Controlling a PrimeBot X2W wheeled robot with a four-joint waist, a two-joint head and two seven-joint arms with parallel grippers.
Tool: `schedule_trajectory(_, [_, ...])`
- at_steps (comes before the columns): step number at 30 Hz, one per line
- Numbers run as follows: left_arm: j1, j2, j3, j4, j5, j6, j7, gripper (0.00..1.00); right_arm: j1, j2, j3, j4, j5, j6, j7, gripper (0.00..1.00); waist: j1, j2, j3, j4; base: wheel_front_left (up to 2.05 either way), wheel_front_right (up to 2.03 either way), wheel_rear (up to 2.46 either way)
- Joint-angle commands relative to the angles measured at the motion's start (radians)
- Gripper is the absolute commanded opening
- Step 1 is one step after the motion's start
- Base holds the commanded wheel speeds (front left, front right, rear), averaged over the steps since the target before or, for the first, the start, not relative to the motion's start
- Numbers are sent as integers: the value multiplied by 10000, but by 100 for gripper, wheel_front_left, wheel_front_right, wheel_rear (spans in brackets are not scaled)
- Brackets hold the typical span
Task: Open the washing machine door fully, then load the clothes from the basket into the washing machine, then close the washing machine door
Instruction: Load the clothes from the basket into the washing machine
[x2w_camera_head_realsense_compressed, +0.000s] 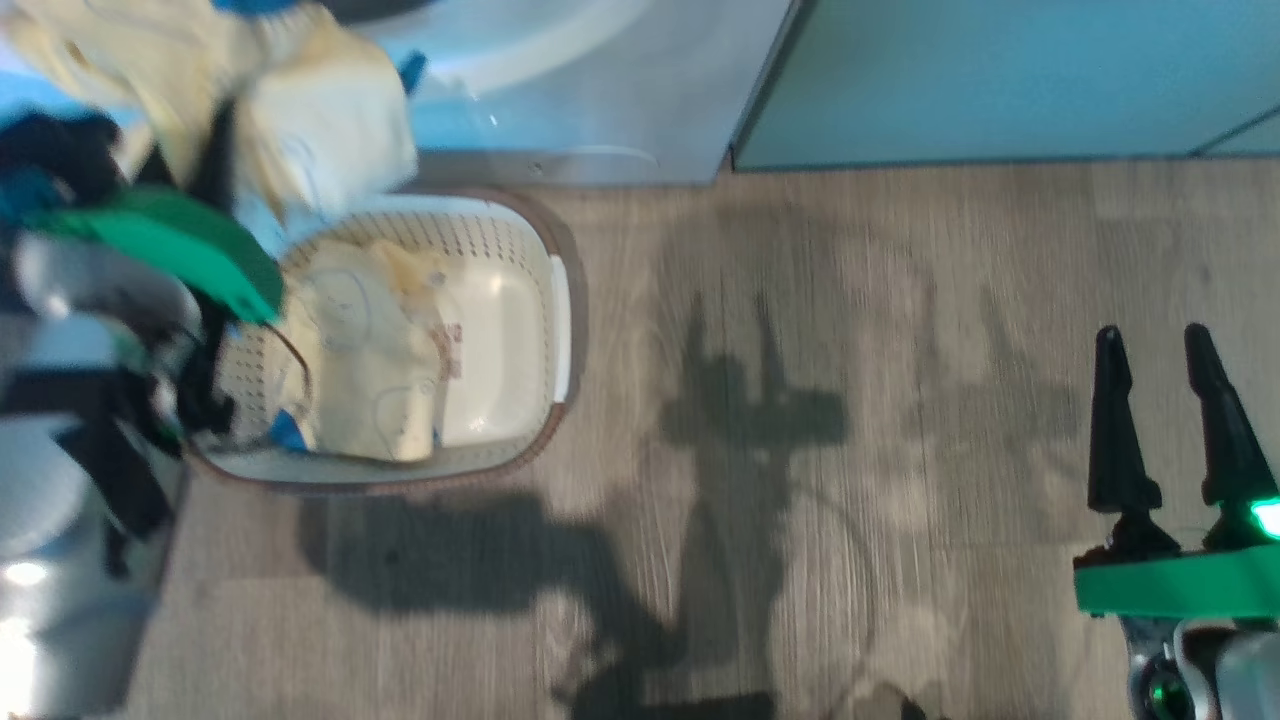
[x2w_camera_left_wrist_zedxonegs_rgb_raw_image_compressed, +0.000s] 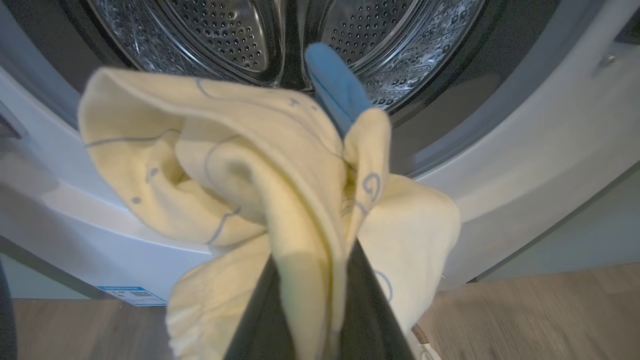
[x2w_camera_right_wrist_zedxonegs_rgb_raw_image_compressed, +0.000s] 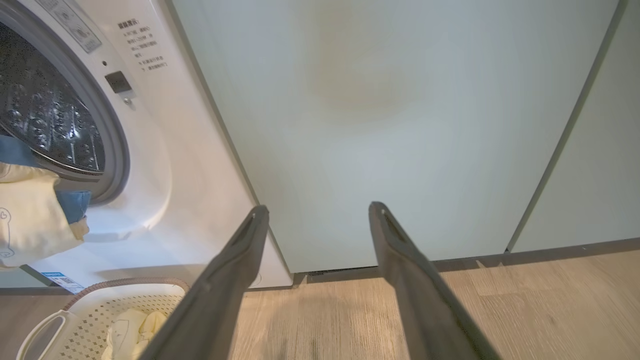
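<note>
My left gripper (x2w_camera_left_wrist_zedxonegs_rgb_raw_image_compressed: 314, 255) is shut on a pale yellow garment (x2w_camera_left_wrist_zedxonegs_rgb_raw_image_compressed: 240, 175) with a blue cuff (x2w_camera_left_wrist_zedxonegs_rgb_raw_image_compressed: 335, 85). It holds the garment just in front of the open porthole of the washing machine (x2w_camera_left_wrist_zedxonegs_rgb_raw_image_compressed: 525, 150), with the steel drum (x2w_camera_left_wrist_zedxonegs_rgb_raw_image_compressed: 225, 35) behind. In the head view that garment (x2w_camera_head_realsense_compressed: 310, 130) hangs above the basket (x2w_camera_head_realsense_compressed: 562, 300), where more of the clothes (x2w_camera_head_realsense_compressed: 370, 370) lie. My right gripper (x2w_camera_head_realsense_compressed: 1165, 345) is open and holds nothing, high over the floor to the right. The washing machine door is out of view.
Pale green cabinets (x2w_camera_right_wrist_zedxonegs_rgb_raw_image_compressed: 375, 125) stand right of the washing machine (x2w_camera_right_wrist_zedxonegs_rgb_raw_image_compressed: 165, 150). The basket (x2w_camera_right_wrist_zedxonegs_rgb_raw_image_compressed: 100, 295) sits on the wood floor (x2w_camera_head_realsense_compressed: 850, 400) directly before the washer. Open floor stretches between the basket and my right gripper (x2w_camera_right_wrist_zedxonegs_rgb_raw_image_compressed: 317, 212).
</note>
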Motion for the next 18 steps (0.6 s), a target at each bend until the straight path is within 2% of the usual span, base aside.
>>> schedule_trajectory(1, [-611,604,492,-242,-111,-92,249,0,-176,-87,182,-314,83,-29,-65,100,-3,0,522,-257,0,0,0])
schedule_trajectory(14, [-4001,2138,757,604,-981,-667,3331,0,-823,-87,469,-248,753,-29,-65,100,-3,0,1613,-855,0,0,0])
schedule_trajectory(18, [-5056,2563,677,894,-1060,-719,4299,0,-985,-87,631,-179,1014,-29,-65,100,-3,0,1886,-1115,0,0,0])
